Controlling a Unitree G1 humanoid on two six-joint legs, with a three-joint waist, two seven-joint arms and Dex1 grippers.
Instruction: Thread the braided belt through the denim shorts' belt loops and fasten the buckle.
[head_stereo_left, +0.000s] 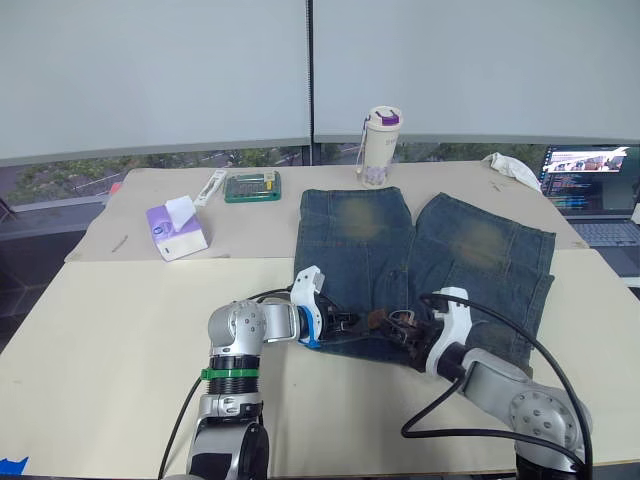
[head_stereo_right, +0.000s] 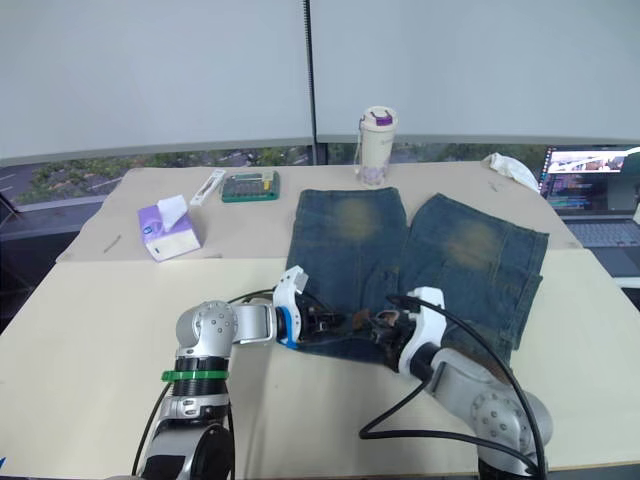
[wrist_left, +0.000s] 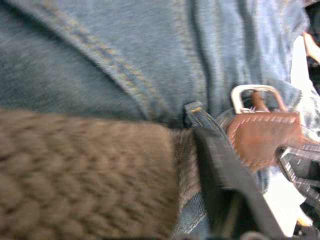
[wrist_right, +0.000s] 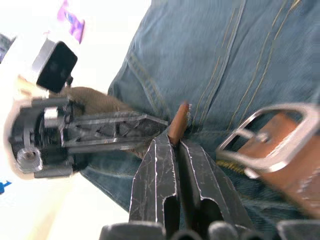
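We held the belt's tapered end (wrist_right: 179, 122) pinched in our closed right end effector (wrist_right: 172, 145) beside the buckle (wrist_right: 270, 137) on the shorts (head_stereo_left: 420, 250), while our left end effector (head_stereo_left: 345, 325) was letting go of the braided belt (wrist_left: 85, 180).

left tool (head_stereo_left: 345, 324): opening, reaching inward | right tool (wrist_right: 174, 142): pinched closed

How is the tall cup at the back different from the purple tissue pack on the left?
The cup stands upright, tall and slim, cream with a purple lid; the tissue pack lies flat, low and boxy, mostly purple with a white tissue sticking up. The cup stands beyond the denim shorts; the pack lies off to their left. Both sit on the table.
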